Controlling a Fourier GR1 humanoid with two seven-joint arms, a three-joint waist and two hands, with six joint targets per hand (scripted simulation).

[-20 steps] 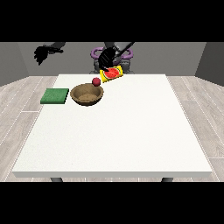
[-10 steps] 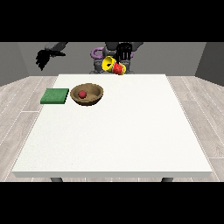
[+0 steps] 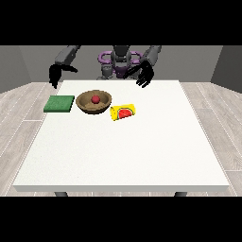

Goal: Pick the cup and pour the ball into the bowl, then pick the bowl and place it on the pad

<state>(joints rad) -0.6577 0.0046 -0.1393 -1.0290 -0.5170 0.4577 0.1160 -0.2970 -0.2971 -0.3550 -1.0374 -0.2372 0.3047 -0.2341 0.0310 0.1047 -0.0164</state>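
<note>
The red ball sits in the middle of the brown bowl, and the bowl rests on the white surface toward its far side. Just at the bowl's four o'clock, the yellow cup lies tipped on its side, its red picture facing the camera, close beside the bowl's rim. At the bowl's nine o'clock, the green pad lies flat, near the bowl but not touching it. Up at one o'clock from the bowl, the hand at the view's right hangs over the far edge of the surface, fingers spread and relaxed, holding nothing. At eleven o'clock, the hand at the view's left hangs beyond the surface's far corner, fingers pointing downward, empty too.
</note>
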